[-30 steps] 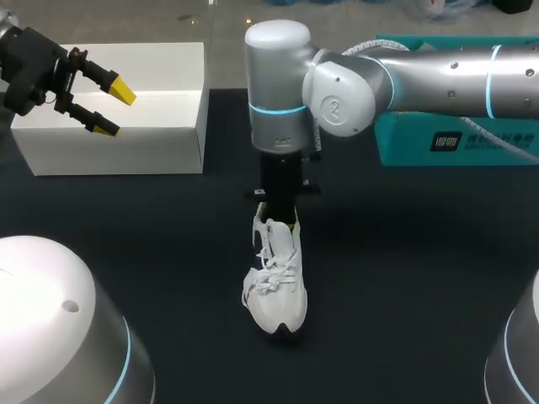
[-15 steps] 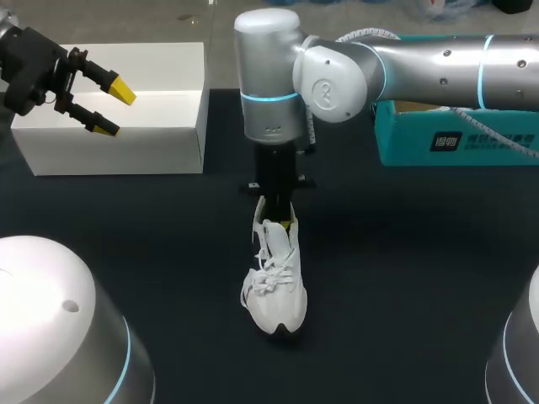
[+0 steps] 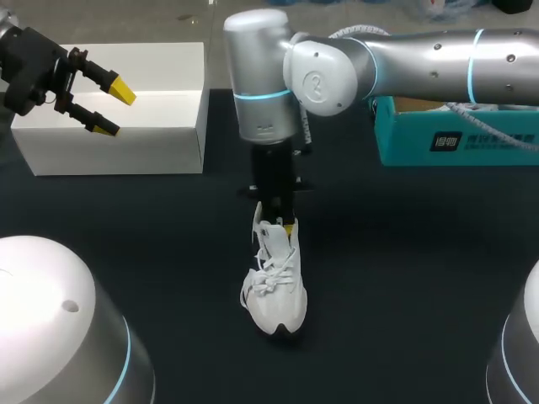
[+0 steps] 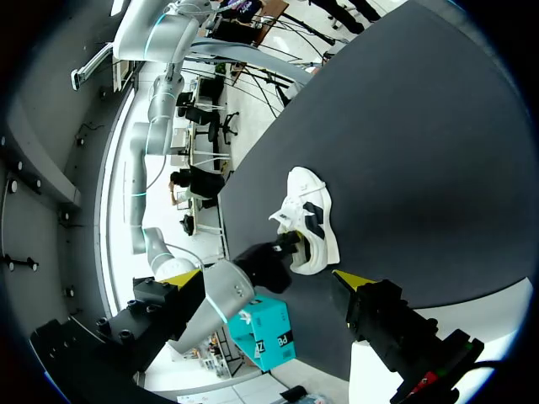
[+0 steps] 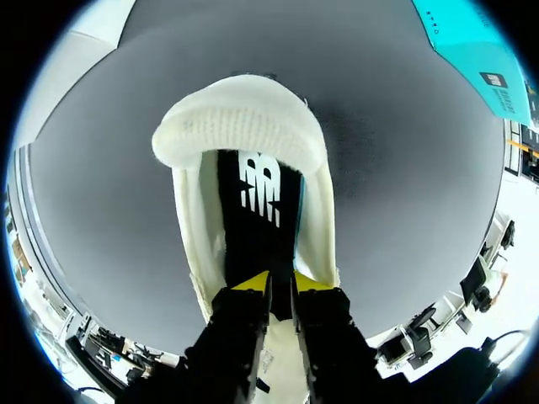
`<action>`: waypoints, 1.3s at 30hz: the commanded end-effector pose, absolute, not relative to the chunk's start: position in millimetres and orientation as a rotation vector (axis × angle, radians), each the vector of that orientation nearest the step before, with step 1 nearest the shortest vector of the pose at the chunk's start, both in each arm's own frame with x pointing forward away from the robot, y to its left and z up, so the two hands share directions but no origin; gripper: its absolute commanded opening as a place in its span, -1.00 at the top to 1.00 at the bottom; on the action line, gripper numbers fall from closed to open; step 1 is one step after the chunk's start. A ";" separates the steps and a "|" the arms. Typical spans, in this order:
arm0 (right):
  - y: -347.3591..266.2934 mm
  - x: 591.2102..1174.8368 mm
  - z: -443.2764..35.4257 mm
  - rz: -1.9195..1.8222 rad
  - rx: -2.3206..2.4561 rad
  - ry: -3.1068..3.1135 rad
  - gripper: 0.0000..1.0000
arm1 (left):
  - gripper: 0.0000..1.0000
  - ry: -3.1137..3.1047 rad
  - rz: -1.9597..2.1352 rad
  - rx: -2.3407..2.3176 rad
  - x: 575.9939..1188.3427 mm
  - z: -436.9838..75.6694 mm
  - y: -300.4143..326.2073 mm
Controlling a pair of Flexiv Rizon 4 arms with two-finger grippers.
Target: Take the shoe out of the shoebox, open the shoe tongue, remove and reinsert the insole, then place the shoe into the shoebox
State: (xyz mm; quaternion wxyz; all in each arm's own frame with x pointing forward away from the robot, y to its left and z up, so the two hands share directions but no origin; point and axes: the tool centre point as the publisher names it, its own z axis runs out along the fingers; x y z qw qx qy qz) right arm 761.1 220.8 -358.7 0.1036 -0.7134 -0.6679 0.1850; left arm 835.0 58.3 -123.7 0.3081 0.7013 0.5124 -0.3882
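K: Since a second ago the right arm (image 3: pixel 337 76) has slid toward the left; the white lace-up sneaker (image 3: pixel 276 286) hasn't budged on the black table (image 3: pixel 404 269).
M: And the right gripper (image 5: pixel 282 282)?
K: In the heel opening, fingers nearly together, tips well above the black insole (image 5: pixel 257 210).
M: Left gripper (image 3: pixel 114 108)?
K: Spread wide over the white cardboard box (image 3: pixel 160 126). The teal shoebox (image 3: pixel 438 143) is well apart from the sneaker.
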 end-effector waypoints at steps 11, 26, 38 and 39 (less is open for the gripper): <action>224.5 761.9 -356.3 0.531 -2.099 -1.953 -1.00 | -1.00 1.355 -1.026 1.858 835.4 -123.3 59.1; 221.4 743.3 -337.5 0.495 -2.073 -1.975 -1.00 | -1.00 1.355 -1.026 1.858 835.4 -123.3 59.1; 221.3 723.1 -335.7 0.497 -2.035 -1.970 -1.00 | -1.00 1.355 -1.026 1.858 835.4 -123.3 59.1; 220.0 720.9 -335.6 0.498 -2.031 -1.967 -1.00 | -1.00 1.355 -1.026 1.858 835.4 -123.3 59.1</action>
